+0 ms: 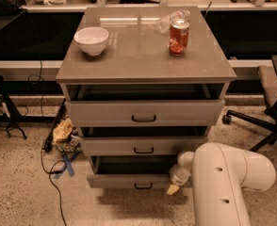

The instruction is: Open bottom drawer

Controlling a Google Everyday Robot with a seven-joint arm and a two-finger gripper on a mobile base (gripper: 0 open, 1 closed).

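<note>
My claw (174, 185) is down at the right end of the bottom drawer (124, 180), which sits lowest in the cabinet (138, 60) and partly out, its handle (143, 186) just left of the claw, and honestly I can't tell if it's clenched or released.

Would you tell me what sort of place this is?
Probably an office or lab: a wheeled chair at right, desks behind, cables on the floor. The gripper is by the bottom drawer.
</note>
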